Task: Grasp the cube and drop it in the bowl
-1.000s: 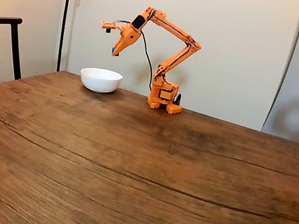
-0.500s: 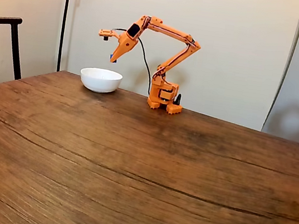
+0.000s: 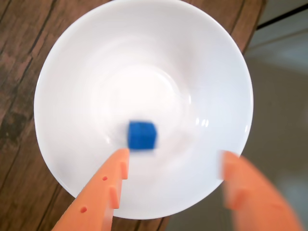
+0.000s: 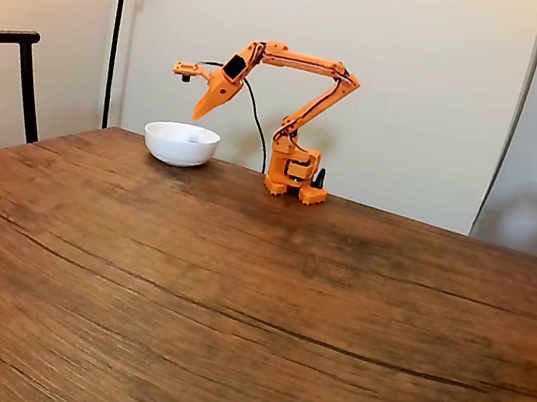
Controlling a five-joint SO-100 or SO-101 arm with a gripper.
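Claw: in the wrist view we see the claw [image 3: 173, 159] spread wide, its two orange fingers [image 3: 103, 192] well apart and nothing between them. In the fixed view it hangs above the bowl [image 4: 181, 144], tip pointing down.

Cube: the blue cube [image 3: 142, 135] sits inside the bowl's white hollow, near the middle, just beyond the left finger's tip. Its edges are smeared, so we cannot tell whether it rests on the bottom or is in the air.

Bowl: the bowl stands on the wooden counter [image 4: 254, 300] near its far edge, beside the arm's base [image 4: 292, 179].

Task stage: we judge the drop made, or all but made; the cube is within the rim [image 3: 48, 67] and free of the claw.

Handling, cube: we take it for light and stiff, with plain flat faces. Two opposite faces, pinched square at the middle, would give the surest hold; a grip on the corners would likely let it twist out.

Handling, bowl: it looks smooth and glossy, so we expect a small cube to skid or bounce a little on it. It may well be breakable, so the claw should keep clear of the rim.
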